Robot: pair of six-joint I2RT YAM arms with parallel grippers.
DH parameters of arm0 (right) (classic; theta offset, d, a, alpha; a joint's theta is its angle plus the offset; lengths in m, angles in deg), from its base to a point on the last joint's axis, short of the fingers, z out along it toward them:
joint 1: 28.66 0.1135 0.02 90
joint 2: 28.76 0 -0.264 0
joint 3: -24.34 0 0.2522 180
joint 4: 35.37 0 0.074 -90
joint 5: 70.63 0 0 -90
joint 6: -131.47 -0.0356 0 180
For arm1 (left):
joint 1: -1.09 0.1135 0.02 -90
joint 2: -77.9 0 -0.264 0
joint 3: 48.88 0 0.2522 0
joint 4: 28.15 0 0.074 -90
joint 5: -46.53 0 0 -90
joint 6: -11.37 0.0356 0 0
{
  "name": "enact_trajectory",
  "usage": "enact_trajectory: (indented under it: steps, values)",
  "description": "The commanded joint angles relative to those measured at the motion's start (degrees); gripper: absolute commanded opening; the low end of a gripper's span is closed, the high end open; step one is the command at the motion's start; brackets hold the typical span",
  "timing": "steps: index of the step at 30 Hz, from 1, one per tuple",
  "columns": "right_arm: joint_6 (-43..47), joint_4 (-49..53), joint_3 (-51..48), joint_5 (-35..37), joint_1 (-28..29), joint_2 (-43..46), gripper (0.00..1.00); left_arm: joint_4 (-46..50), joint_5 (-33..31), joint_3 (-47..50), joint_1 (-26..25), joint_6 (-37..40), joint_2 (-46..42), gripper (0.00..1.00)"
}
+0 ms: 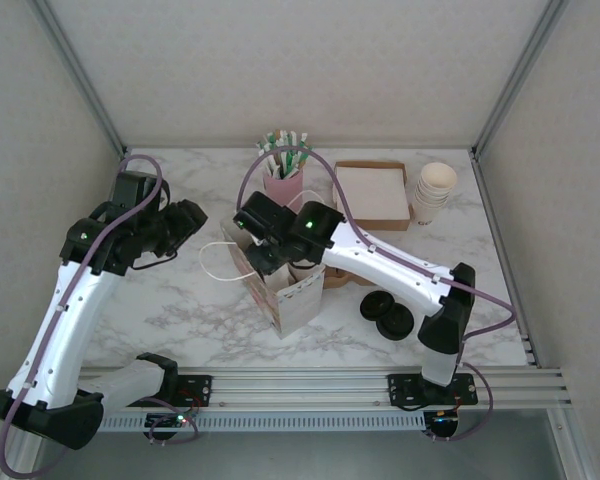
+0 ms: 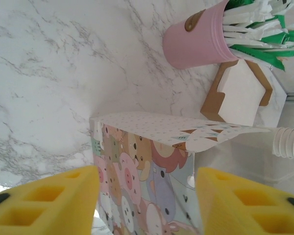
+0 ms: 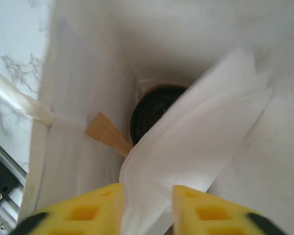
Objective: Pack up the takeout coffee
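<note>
A paper bag (image 1: 285,292) with a cartoon animal print stands open at the table's middle. My right gripper (image 1: 258,238) reaches down into its mouth. In the right wrist view, the black lid of the coffee cup (image 3: 154,110) lies at the bottom of the bag. A white napkin (image 3: 201,132) leans over it, its lower end running between my yellow fingers (image 3: 148,205), which stand apart. My left gripper (image 1: 185,225) hovers open just left of the bag, and the printed bag wall (image 2: 147,166) shows between its fingers (image 2: 147,205), untouched.
Behind the bag stand a pink cup of straws (image 1: 283,185), a brown box of napkins (image 1: 370,195) and a stack of paper cups (image 1: 433,192). Black lids (image 1: 385,312) lie to the right of the bag. The bag's white handle (image 1: 218,262) loops out to the left.
</note>
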State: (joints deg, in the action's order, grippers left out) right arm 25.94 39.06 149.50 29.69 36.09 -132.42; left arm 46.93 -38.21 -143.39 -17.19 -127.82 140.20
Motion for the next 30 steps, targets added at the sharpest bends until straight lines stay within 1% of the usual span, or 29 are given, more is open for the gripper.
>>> enact_trajectory:
  steps: [1,5,6,8,9,12,15,17,19,21,22,24,26,28,29,30]
  values:
    - [0.9,-2.4,5.2,0.1,0.4,4.1,0.44,-2.1,-2.2,0.4,-0.4,0.6,-2.1,0.62]
    - [1.1,-4.9,7.2,3.0,0.4,8.7,0.60,-4.9,-5.3,-0.2,-0.4,2.0,-4.1,0.72]
    - [1.2,-6.1,6.7,4.4,0.4,10.7,0.65,-6.4,-6.0,-0.4,-0.4,2.5,-4.8,0.78]
    - [2.2,-9.5,4.3,7.2,0.4,15.2,0.67,-9.9,-7.3,-0.2,-0.4,3.4,-6.3,0.93]
    - [2.5,-11.6,2.6,9.7,0.4,17.9,0.69,-11.6,-8.2,-0.2,-0.4,4.2,-7.0,1.00]
    - [4.7,-20.9,-6.0,18.0,0.4,27.1,0.76,-15.8,-11.8,-0.3,-0.4,6.0,-8.8,1.00]
    - [10.2,-33.0,-17.9,26.9,0.2,37.4,0.89,-18.8,-16.4,0.8,-0.4,7.0,-10.0,1.00]
    - [14.8,-40.6,-26.1,30.5,-0.6,43.6,0.99,-19.9,-19.4,1.8,-0.4,7.7,-10.3,1.00]
    - [19.6,-46.2,-33.6,33.2,-2.1,48.9,0.99,-20.1,-22.6,2.7,-0.4,10.9,-10.2,1.00]
    - [25.6,-47.7,-38.0,35.7,-4.2,52.3,0.99,-20.4,-24.6,4.1,-0.5,15.1,-10.1,1.00]
    - [26.4,-46.2,-39.5,37.3,-5.7,53.6,0.99,-20.7,-25.5,5.1,-0.4,17.4,-10.1,1.00]
    - [25.8,-42.6,-41.7,39.8,-9.6,55.8,0.99,-21.4,-27.6,6.9,-0.4,19.8,-10.0,1.00]
    - [25.0,-40.7,-45.6,40.9,-14.2,58.1,0.99,-23.5,-29.0,10.1,-0.4,21.0,-10.4,1.00]
    - [23.0,-41.1,-52.0,40.6,-19.9,61.4,0.99,-27.2,-30.5,14.3,-0.4,23.1,-11.1,1.00]
    - [22.7,-41.7,-55.1,39.9,-21.6,62.9,0.99,-28.5,-31.5,16.2,-0.4,24.3,-11.4,1.00]
    - [22.5,-42.0,-58.3,38.4,-25.2,64.7,0.99,-30.0,-33.1,18.4,-0.4,25.1,-11.8,1.00]
